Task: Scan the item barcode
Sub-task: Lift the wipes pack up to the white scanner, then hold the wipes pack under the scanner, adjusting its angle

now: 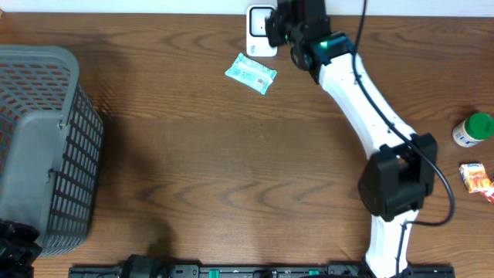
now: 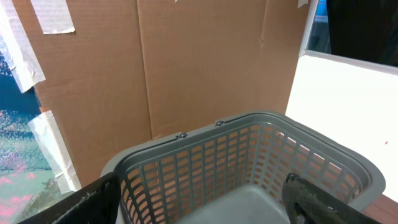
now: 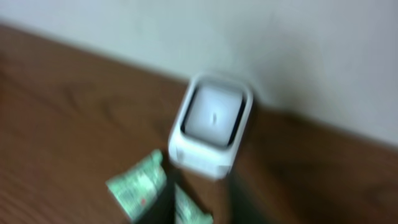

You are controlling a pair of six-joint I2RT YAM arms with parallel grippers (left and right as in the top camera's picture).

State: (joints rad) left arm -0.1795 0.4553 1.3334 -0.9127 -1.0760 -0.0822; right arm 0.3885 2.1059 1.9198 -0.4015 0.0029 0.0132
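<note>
The item, a small green-and-white packet (image 1: 251,72), lies flat on the wooden table, just below and left of the white scanner (image 1: 262,31) at the far edge. My right gripper (image 1: 281,26) hovers beside the scanner, apart from the packet. The right wrist view is blurred: it shows the scanner (image 3: 211,124) against the wall and the packet (image 3: 138,183) in front of it, but my fingers cannot be made out. My left gripper (image 2: 202,206) is open with nothing in it, over the grey basket (image 2: 249,155).
The grey mesh basket (image 1: 46,139) fills the table's left side. A white bottle with a green cap (image 1: 472,129) and an orange-red packet (image 1: 477,176) sit at the right edge. Cardboard stands behind the basket.
</note>
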